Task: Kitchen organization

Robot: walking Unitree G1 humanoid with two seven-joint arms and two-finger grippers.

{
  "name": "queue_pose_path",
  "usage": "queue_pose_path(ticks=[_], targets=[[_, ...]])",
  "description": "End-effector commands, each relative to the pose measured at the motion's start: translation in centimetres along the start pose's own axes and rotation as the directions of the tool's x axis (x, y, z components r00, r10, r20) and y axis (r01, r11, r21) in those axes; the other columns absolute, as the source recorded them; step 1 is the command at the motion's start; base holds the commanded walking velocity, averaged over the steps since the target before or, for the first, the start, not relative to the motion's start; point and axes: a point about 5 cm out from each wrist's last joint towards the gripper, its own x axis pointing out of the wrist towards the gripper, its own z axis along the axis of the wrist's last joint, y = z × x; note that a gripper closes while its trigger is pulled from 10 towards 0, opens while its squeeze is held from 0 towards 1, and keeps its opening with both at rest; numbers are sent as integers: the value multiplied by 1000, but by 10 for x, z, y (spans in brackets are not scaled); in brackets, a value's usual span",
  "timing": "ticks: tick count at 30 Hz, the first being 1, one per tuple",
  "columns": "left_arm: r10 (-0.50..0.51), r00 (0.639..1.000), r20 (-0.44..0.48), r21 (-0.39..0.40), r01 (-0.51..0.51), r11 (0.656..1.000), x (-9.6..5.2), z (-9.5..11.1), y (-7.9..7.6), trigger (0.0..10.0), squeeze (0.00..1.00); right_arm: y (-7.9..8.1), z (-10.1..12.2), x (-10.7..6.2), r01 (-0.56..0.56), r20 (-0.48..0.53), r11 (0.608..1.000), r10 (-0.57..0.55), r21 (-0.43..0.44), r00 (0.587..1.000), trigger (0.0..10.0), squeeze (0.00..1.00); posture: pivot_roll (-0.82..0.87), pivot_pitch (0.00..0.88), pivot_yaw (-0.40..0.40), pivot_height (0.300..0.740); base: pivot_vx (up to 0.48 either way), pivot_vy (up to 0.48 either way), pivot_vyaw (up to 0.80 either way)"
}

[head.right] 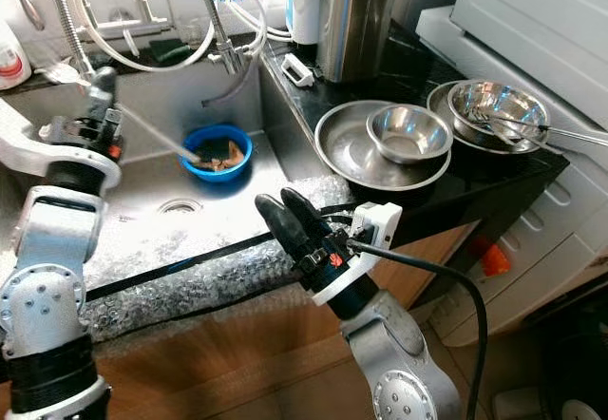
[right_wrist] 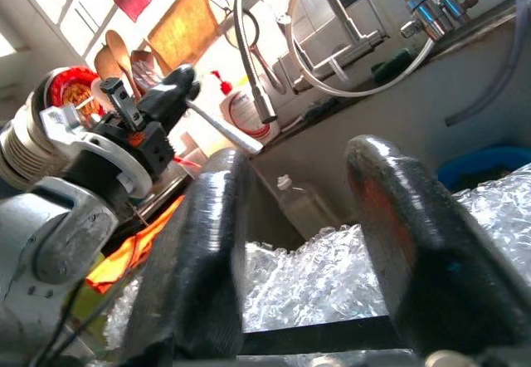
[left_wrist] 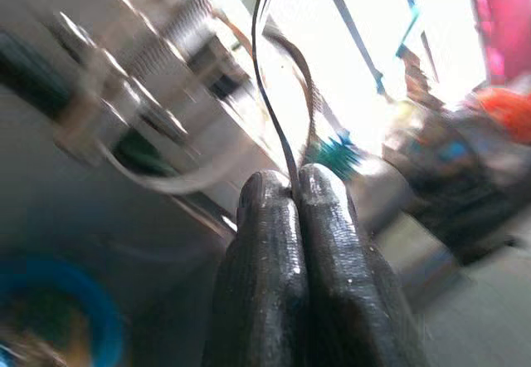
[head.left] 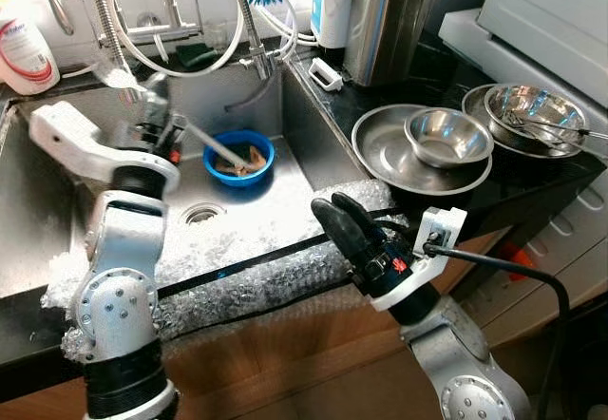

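Left eye view: my left claw [head.left: 163, 106] is over the sink [head.left: 38, 201], fingers pressed together on a thin utensil [head.left: 217, 146]. The handle slants down and rightward from the claw; its far end is in the air, short of the blue bowl [head.left: 239, 158] by the drain.

Right eye view: my right claw [head.right: 285, 219] hovers above the bubble wrap [head.right: 190, 287] on the sink's front edge, fingers slightly apart, holding nothing. The steel bowls [head.right: 408, 133] sit on the counter, close together.

Left wrist view: fingertips [left_wrist: 264, 217] closed tight on thin metal.

Right wrist view: fingers [right_wrist: 207, 242] parted, empty.

Judgement: the left claw is nearer the blue bowl.
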Motion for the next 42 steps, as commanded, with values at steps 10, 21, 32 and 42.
queue_pose_path(ticks=[10,21,32,42], targets=[[-153,988,-35,703,133,698,-4,-12,4,10000,0,1,9,7,20,32,997,-17,-76,999,10000,0,-5,114,-5,740,0,0,0],[-52,983,-178,758,171,629,-22,-39,38,10000,0,0,12,4,45,19,989,-43,-142,999,10000,0,-8,105,-3,740,0,0,0],[136,986,-96,762,-15,647,-23,-33,73,10000,0,-5,12,5,89,14,977,-88,-191,996,10000,0,-11,117,-5,740,0,0,0],[171,977,-124,744,-22,668,-22,-38,76,10000,1000,-9,11,6,120,10,968,-121,-218,993,10000,0,-4,126,-8,740,0,0,0]])
